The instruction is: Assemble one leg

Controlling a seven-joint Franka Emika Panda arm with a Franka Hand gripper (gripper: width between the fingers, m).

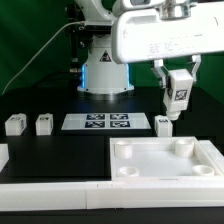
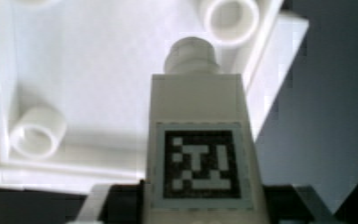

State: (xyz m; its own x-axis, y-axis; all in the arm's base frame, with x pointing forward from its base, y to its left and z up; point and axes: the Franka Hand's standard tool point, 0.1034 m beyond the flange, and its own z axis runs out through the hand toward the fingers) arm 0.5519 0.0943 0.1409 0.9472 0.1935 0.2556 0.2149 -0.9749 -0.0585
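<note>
My gripper [image 1: 179, 92] is shut on a leg [image 1: 181, 93], a small white block with a black-and-white tag, and holds it in the air above the far right part of the large flat white tray-like piece [image 1: 165, 171]. In the wrist view the held leg [image 2: 201, 120] fills the middle, its peg end pointing toward the tray-like piece [image 2: 87, 70] with round corner sockets [image 2: 229, 14] below. Three more legs lie on the table: two at the exterior view's left [image 1: 14, 124] [image 1: 43, 123] and one under my gripper [image 1: 164, 124].
The marker board [image 1: 107, 122] lies flat in the middle of the table in front of the arm's base [image 1: 105, 75]. A white strip [image 1: 50, 190] runs along the front edge. A white block edge [image 1: 3, 155] shows at the far left.
</note>
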